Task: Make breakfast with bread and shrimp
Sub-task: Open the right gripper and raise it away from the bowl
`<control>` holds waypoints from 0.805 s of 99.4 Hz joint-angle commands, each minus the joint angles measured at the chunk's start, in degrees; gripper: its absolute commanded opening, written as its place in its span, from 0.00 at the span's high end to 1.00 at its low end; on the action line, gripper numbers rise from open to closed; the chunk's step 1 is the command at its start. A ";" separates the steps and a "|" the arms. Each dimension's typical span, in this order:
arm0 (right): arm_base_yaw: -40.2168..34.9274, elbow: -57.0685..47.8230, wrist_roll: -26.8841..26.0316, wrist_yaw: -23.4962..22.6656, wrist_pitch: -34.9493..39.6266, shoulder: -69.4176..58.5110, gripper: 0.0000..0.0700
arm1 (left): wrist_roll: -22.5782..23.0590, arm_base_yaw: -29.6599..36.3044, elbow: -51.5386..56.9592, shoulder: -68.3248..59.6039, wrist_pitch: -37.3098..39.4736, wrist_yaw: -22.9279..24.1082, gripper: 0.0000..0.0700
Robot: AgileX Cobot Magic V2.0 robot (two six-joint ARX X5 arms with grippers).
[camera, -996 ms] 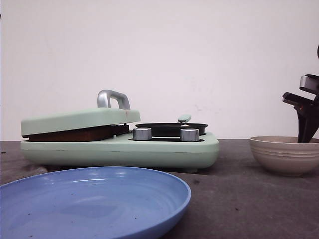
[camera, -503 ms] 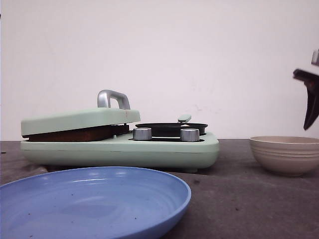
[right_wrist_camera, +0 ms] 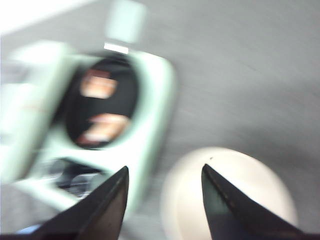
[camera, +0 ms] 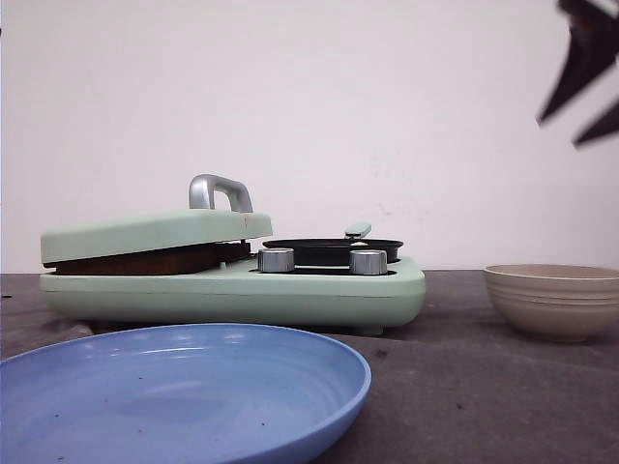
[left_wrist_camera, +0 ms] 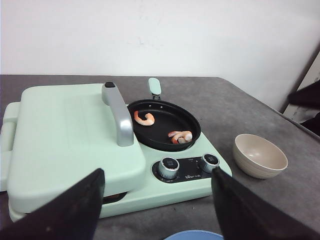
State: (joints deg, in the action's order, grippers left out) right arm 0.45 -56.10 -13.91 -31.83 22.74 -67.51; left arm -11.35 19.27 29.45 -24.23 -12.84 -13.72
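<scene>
Grey tabletop (camera: 484,387) beneath white wall (camera: 387,97), blue plate (camera: 184,387) nearest.

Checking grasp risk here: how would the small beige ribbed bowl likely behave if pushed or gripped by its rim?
The small beige ribbed bowl looks empty, so it is probably light and would slide on the grey table rather than tip. Its low, wide shape suggests stability. The smooth rim may slip between the fingers.

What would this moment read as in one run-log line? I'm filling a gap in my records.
right tool: open, empty, high above beige ceramic bowl | two pink shrimp in round black pan | bread under shut mint-green lid
</scene>
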 commanded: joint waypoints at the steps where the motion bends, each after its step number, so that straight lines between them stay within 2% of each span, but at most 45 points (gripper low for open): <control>1: -1.66 -0.70 2.10 -0.66 -0.81 2.01 0.60 | -0.33 0.24 0.24 -0.02 0.44 -0.24 0.50; 24: -9.22 -0.70 2.80 -0.87 -1.73 9.75 0.63 | -0.55 0.24 0.24 -0.02 0.02 -0.24 0.50; 28: -10.38 -0.70 2.80 -0.72 -1.68 10.58 0.70 | -0.92 0.24 0.24 -0.02 -0.04 -0.24 0.50; 38: -12.85 -0.70 2.97 -0.72 -1.31 12.35 1.00 | -2.03 0.24 0.24 -0.02 -0.15 -0.24 0.50; 44: -14.25 -0.70 3.45 -0.74 -1.11 13.14 1.00 | -2.36 0.24 0.24 -0.02 -0.44 -0.24 0.51; 49: -15.47 -0.70 4.11 -0.74 -0.63 13.66 1.00 | -2.36 0.24 0.24 -0.02 -0.85 -0.24 0.59; 58: -17.92 -0.70 6.47 -0.68 1.27 14.19 1.00 | -2.21 0.24 0.24 -0.02 -1.62 -0.22 0.98; 59: -18.18 -0.70 6.84 -0.63 1.51 14.19 1.00 | -2.21 0.24 0.24 -0.02 -1.70 -0.22 1.00; 80: -23.47 -0.44 13.29 4.74 4.83 14.78 1.00 | -2.32 0.26 0.24 0.04 -2.19 -0.26 0.99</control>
State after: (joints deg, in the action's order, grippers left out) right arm -21.87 -56.07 -4.05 -28.01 28.10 -52.73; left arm -13.28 19.27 29.45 -24.23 -15.49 -13.72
